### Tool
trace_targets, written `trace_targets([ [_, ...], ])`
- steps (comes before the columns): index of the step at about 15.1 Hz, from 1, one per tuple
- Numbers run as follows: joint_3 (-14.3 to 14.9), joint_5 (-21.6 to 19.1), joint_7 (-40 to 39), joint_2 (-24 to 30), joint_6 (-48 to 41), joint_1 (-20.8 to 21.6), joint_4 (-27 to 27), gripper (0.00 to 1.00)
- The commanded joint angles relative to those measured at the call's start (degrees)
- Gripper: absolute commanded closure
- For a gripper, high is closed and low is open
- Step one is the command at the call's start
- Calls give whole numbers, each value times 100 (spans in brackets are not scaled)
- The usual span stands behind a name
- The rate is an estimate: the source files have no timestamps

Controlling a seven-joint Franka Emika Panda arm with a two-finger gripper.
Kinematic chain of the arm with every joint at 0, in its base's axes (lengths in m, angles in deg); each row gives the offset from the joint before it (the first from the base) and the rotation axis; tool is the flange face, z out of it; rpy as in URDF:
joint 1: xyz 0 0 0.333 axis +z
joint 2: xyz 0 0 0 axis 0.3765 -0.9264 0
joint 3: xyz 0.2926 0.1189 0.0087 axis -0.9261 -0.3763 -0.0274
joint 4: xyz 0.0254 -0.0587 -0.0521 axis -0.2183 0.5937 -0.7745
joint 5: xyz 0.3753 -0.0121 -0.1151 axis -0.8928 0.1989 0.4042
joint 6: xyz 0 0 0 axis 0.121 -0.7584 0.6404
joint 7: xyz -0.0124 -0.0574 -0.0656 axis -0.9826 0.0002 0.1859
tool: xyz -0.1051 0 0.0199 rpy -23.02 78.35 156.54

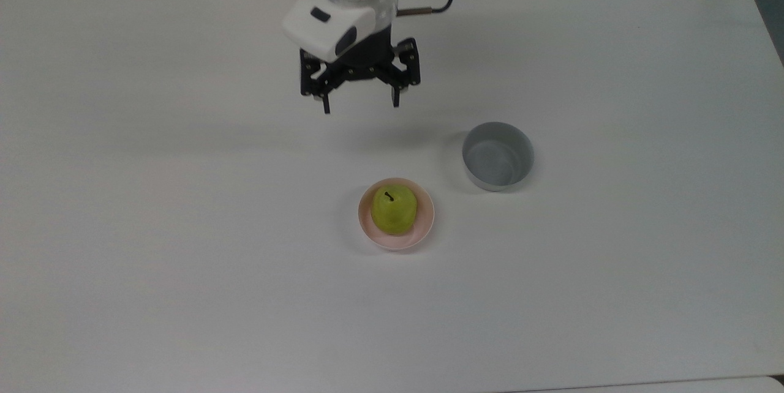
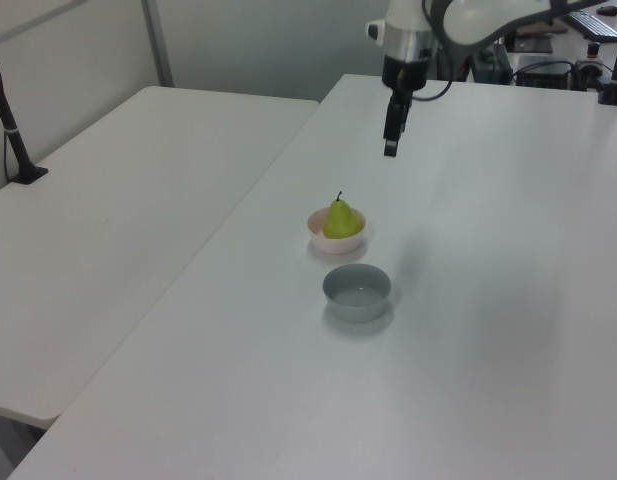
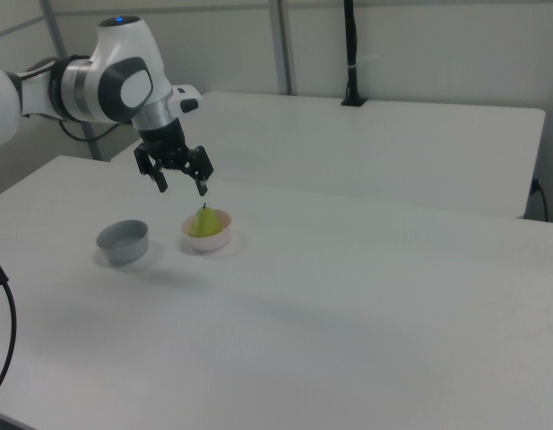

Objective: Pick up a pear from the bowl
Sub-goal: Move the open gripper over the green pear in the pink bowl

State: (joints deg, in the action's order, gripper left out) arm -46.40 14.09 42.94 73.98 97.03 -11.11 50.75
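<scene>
The pear [image 1: 394, 210] stands stem-up in the pink bowl [image 1: 424, 232] on the table [image 1: 184, 258], judged light, stiff and smooth-skinned, best gripped across its wide lower body, while farther back the gripper [image 1: 361, 105] hangs empty, fingers spread wide.

Matt white table [image 1: 184, 197]; glossy waxy pear [image 1: 394, 209]; smooth pink bowl [image 1: 424, 228].
</scene>
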Motion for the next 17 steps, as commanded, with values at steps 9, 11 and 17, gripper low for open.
trace_targets([
  [9, 54, -33, 375, -1016, 1467, 349, 21, 0],
  [11, 63, -33, 375, -1156, 1713, 349, 21, 0],
  [17, 63, -24, 506, -1412, 2188, 358, 21, 6],
])
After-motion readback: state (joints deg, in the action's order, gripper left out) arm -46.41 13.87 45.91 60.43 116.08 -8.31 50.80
